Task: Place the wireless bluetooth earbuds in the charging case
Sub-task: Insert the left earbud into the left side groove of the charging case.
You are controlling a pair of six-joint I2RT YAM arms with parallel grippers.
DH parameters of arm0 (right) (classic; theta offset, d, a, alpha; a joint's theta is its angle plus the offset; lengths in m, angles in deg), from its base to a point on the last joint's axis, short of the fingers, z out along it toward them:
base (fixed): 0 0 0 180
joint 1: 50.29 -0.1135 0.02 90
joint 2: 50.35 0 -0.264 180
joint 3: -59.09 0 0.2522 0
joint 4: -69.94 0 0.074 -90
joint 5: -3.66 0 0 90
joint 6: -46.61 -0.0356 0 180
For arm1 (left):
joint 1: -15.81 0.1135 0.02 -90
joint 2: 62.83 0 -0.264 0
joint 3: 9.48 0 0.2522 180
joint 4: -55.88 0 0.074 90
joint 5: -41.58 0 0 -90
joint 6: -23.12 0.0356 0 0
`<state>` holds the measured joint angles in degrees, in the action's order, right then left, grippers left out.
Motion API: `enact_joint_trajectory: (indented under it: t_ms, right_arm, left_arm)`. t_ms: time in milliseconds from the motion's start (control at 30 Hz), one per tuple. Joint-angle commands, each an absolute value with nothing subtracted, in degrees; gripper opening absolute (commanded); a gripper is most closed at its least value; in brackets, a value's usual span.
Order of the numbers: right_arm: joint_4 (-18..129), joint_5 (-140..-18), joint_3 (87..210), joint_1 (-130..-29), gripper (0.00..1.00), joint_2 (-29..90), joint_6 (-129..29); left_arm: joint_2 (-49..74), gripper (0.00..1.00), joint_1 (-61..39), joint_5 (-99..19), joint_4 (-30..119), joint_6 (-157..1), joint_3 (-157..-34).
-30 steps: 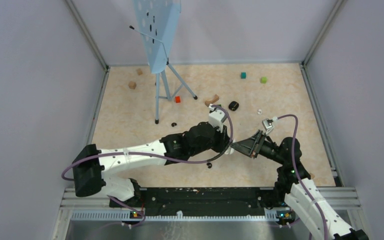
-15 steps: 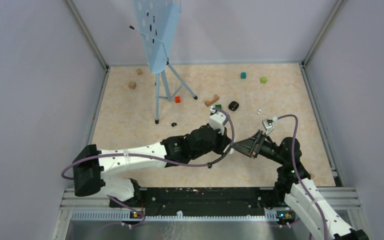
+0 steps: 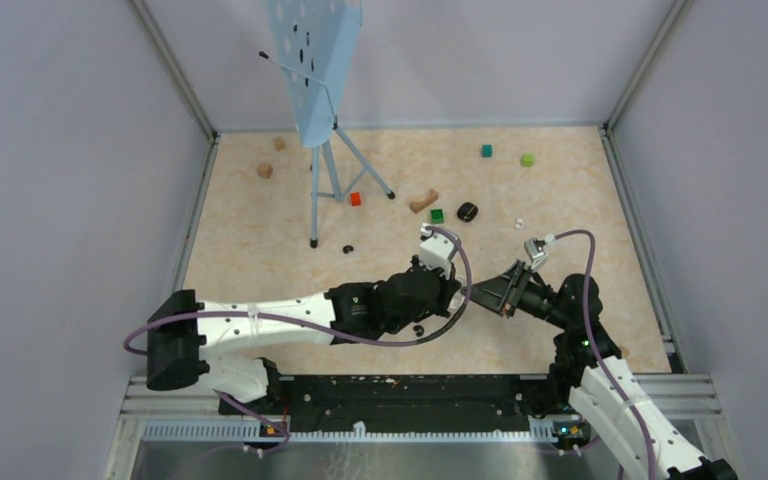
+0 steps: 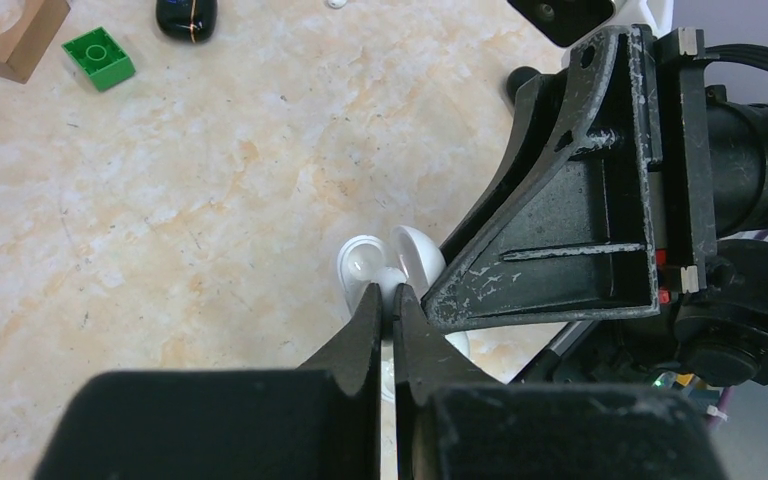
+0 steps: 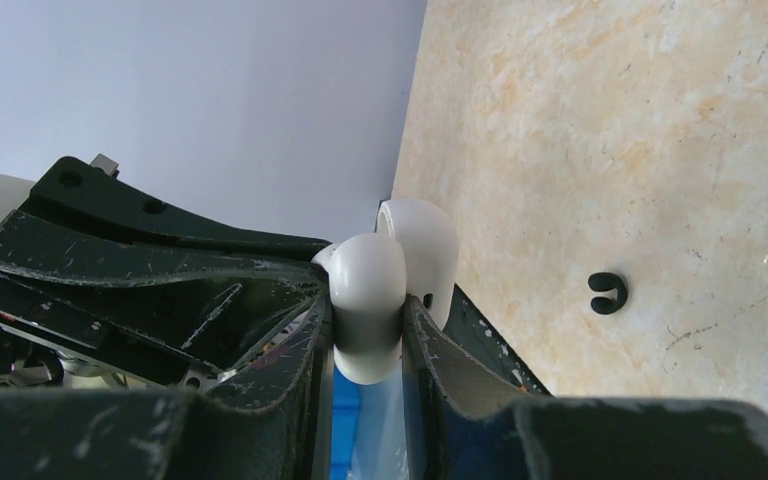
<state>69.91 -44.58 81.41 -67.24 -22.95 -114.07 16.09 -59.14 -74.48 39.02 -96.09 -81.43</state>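
Right gripper [image 5: 368, 322]: clenched on the base of the white charging case [image 5: 370, 275], lid open, shown plainly only by its own wrist view. Left gripper [image 4: 392, 300]: fingers pressed shut at the case's open cavity, contents indiscernible. Since a second ago the left gripper has turned slightly, uncovering a green block [image 3: 437, 214]. One small white earbud [image 3: 519, 223] lies apart on the beige marbled tabletop [image 3: 260, 230], within lilac walls.

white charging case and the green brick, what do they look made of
The white charging case looks like hard plastic, smooth and semi-glossy: soft highlights on its rounded shell. The green brick is likely moulded plastic, satin finish: uniform colour, crisp edges, a round stud on top.
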Motion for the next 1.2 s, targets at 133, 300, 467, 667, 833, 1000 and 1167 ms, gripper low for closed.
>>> enact_joint_trajectory:
  t_ms: [133,300,467,667,833,1000,1167]
  right_arm:
    - [72.9,-45.2,83.6,-66.8,0.00,-23.4,-114.9]
    - [73.0,-45.0,83.7,-66.7,0.00,-23.5,-114.9]
    - [72.9,-44.9,83.7,-66.8,0.00,-23.7,-115.0]
    - [72.6,-44.9,83.7,-66.8,0.00,-24.3,-115.2]
    - [72.8,-44.7,83.7,-66.8,0.00,-24.3,-115.3]
    - [72.8,-44.6,83.7,-66.8,0.00,-24.3,-115.2]
    - [72.9,-44.8,83.5,-66.7,0.00,-24.2,-115.2]
  left_arm:
    - [17.2,0.01,-59.7,-76.2,39.1,-96.6,-84.2]
    - [18.2,0.09,-59.7,-76.1,39.6,-96.6,-84.9]
    - [18.3,0.07,-59.7,-77.7,41.1,-97.0,-84.6]
    - [19.1,0.00,-59.7,-79.4,41.7,-96.1,-84.7]
    - [20.4,0.00,-59.8,-80.5,41.7,-95.7,-85.1]
    - [20.6,0.05,-59.7,-80.7,41.6,-95.0,-85.5]
    - [20.2,0.25,-59.8,-80.3,41.0,-95.3,-85.6]
